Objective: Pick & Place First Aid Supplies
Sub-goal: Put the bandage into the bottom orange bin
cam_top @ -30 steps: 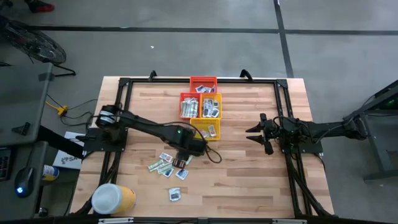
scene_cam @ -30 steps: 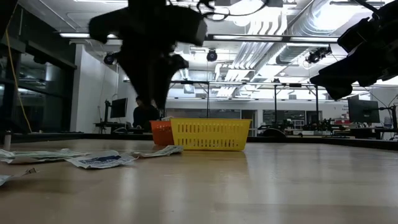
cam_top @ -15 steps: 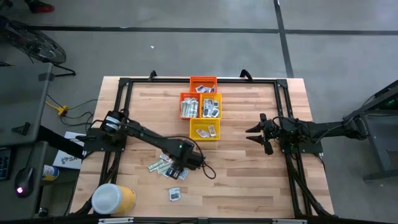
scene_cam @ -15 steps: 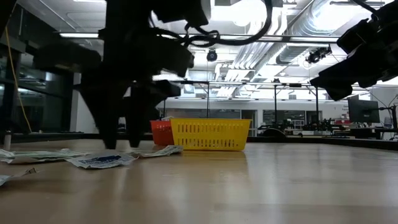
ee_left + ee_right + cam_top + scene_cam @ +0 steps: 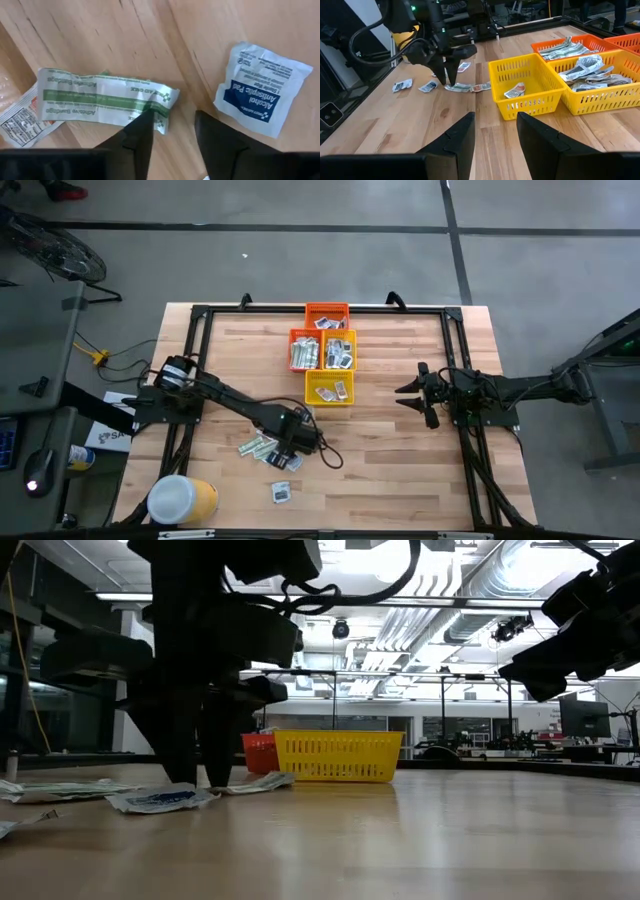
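Several first aid supplies lie loose on the wood near the table's front left: a green-and-white strip (image 5: pixel 100 95), a white square packet with a blue mark (image 5: pixel 262 95) and others (image 5: pixel 283 493). My left gripper (image 5: pixel 172 117) points down among them, open and low at the table (image 5: pixel 200 778). One fingertip is at the strip's end; the other stands between the strip and the white packet. My right gripper (image 5: pixel 495 120) waits open at the table's right (image 5: pixel 405 395), holding nothing. My left gripper has one fingertip (image 5: pixel 147 117) on the strip's end (image 5: pixel 162 100) nearest the white packet. I cannot tell whether it presses on it. The other fingertip (image 5: pixel 202 120) is over bare wood. The fingers come from above, pointing down, and the strip lies flat on the table.
Red, orange and yellow baskets (image 5: pixel 327 350) holding packets stand at the far middle, with one yellow basket (image 5: pixel 330 388) nearest the loose packets. A yellow tub with a white lid (image 5: pixel 183 500) stands at the near left corner. Bare wood stretches between the two arms.
My left gripper has come down from well above the table to the loose packets, shifting toward the table's near edge. The packets lie where they were.
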Controlling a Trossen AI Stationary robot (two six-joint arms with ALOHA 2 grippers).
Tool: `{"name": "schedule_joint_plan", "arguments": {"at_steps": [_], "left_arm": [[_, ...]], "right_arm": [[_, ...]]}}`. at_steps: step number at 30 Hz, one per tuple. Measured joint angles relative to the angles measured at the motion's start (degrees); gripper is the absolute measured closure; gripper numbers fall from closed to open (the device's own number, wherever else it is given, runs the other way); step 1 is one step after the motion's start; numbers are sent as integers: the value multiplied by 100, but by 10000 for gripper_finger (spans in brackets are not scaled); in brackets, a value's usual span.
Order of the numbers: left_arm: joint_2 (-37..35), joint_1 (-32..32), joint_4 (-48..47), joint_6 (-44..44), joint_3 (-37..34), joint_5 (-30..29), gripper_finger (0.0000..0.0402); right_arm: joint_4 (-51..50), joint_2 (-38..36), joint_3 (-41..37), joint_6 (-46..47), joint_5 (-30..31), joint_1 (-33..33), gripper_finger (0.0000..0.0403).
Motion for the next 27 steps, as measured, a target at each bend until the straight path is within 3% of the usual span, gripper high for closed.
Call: {"name": "schedule_joint_plan", "arguments": {"at_steps": [11, 18, 27], "left_arm": [[11, -6, 187, -42, -169, 15, 392], [-78, 0, -347, -643, 168, -119, 400], [-762, 17, -1565, -1543, 906, -714, 401]], "right_arm": [[0, 0, 0, 0, -2, 0, 263], [0, 0, 0, 0, 0, 0, 263], [0, 0, 1, 0, 0, 0, 263]]}}
